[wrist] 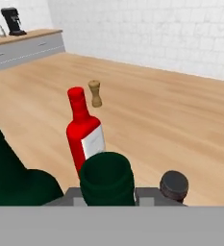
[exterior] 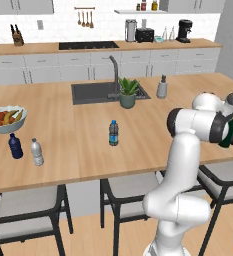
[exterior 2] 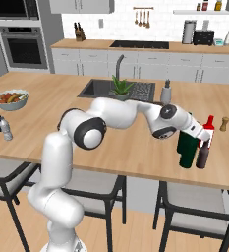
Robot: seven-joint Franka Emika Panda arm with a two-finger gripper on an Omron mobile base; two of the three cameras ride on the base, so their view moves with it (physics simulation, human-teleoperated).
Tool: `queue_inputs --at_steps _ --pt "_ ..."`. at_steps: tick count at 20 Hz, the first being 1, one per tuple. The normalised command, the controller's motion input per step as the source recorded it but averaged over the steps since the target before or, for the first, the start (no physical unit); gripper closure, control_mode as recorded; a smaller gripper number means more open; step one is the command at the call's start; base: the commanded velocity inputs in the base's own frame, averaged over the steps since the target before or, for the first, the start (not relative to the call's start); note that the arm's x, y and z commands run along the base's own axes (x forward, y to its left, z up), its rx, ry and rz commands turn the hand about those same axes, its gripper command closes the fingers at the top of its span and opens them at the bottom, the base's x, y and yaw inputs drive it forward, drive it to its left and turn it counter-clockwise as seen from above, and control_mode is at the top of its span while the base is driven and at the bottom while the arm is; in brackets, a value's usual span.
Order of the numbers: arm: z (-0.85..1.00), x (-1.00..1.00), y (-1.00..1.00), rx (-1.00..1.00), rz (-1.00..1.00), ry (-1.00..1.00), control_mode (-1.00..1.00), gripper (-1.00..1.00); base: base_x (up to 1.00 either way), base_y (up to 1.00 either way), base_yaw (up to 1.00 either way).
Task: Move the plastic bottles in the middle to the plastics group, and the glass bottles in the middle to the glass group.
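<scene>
**Operator:** My gripper (wrist: 106,194) sits at the bottom centre of the hand view, and a dark green bottle neck (wrist: 106,178) rises right between the finger tips. Whether the jaws pinch it or stand just clear of it, I cannot tell.

**Observer:** Where does that put the bottles?

**Operator:** At the right edge of the right base view, beside the red bottle (exterior 2: 209,129). A green wine bottle (exterior 2: 186,148) stands there with the brown bottle (exterior 2: 203,155) touching or just beside it. A second green bottle (wrist: 10,178) shows at the lower left of the hand view.

**Observer:** And the plastic one?

**Operator:** The small water bottle (exterior: 113,133) stands alone mid-frame in the left base view, well apart from the navy bottle (exterior: 15,146) and the silvery bottle (exterior: 36,152) at the left.

**Observer:** Handling?

**Operator:** I judge the glass heavy, stiff, slick and breakable, so I'd hold the neck below the lip. The water bottle looks light and squashy; I'd take it mid-body, gently.
</scene>
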Motion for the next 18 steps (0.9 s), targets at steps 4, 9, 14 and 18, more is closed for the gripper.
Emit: queue_inputs --at_steps 4,9,14,18 --pt "0.00 0.00 0.00 0.00 -0.01 -0.12 -1.00 1.00 0.00 0.00 0.00" --pt "-0.08 0.00 -0.11 0.00 0.00 -0.03 -1.00 1.00 0.00 0.00 0.00" --pt "-0.14 -0.01 -0.11 0.00 0.00 0.00 -1.00 1.00 0.00 0.00 0.00" --pt "0.00 0.00 0.00 0.00 0.00 -0.01 -1.00 1.00 0.00 0.00 0.00"
